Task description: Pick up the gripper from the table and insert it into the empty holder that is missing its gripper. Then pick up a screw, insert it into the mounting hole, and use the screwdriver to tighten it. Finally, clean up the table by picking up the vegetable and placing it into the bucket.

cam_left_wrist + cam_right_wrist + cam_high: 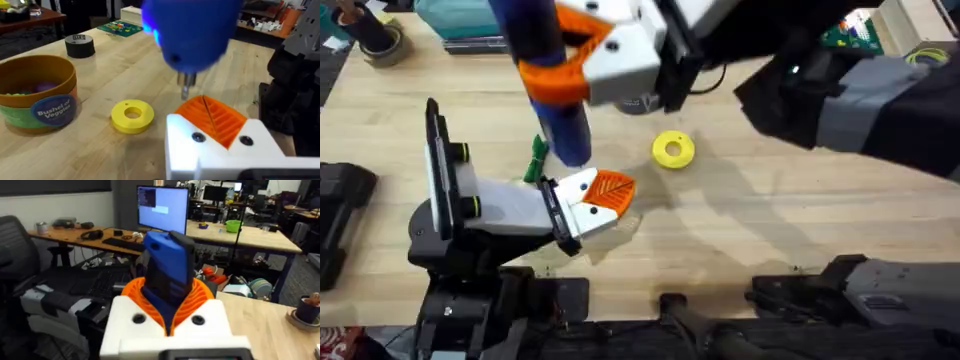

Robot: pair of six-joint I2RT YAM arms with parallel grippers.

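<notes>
Pale wood-grain tabletop (800,220) carries the work. My right gripper (170,307) clamps the blue pen-shaped electric screwdriver (560,110), its thin metal bit (185,90) poised over the ribbed orange plastic gripper wedge (215,117) seated in the white angular holder block (220,155). Judged step: taking the screwdriver away after tightening. Next move requires setting the screwdriver down. Left gripper state: shut.

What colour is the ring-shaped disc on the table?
Yellow; the disc shows best in the left wrist view.

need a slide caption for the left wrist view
Blue screwdriver poised bit-down over the orange gripper, with a yellow ring and the bucket nearby.
</notes>
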